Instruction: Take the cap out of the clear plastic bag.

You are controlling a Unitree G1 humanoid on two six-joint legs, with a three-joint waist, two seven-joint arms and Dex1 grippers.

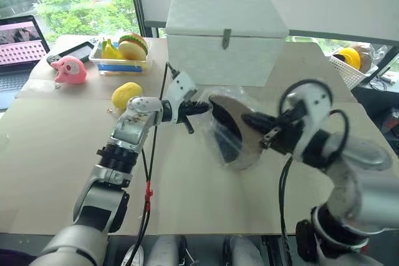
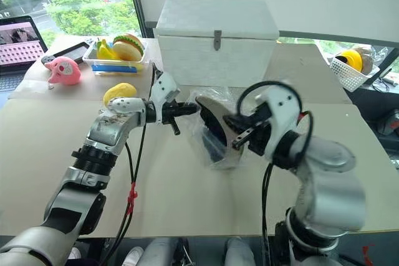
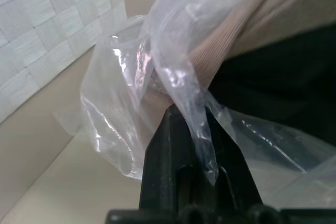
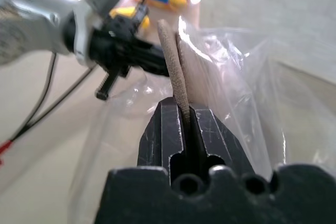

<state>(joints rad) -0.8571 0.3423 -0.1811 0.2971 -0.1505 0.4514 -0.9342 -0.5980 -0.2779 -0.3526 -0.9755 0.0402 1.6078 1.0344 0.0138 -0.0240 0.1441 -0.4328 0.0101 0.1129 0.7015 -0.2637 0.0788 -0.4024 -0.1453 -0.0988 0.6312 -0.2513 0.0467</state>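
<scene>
Above the middle of the worktop (image 1: pixel 187 197), the left gripper (image 3: pixel 191 129) pinches the clear plastic bag (image 1: pixel 218 144) while the right gripper (image 4: pixel 186 121) clamps the cap (image 4: pixel 173 69) by its edge, a hold that looks meant for drawing the two apart.

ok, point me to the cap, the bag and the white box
cap (image 4: pixel 172 61), right wrist view, on its tan edge above the fingers
bag (image 3: pixel 113 114), left wrist view, on the loose clear film
white box (image 1: pixel 218 45), left eye view, on its front wall
</scene>
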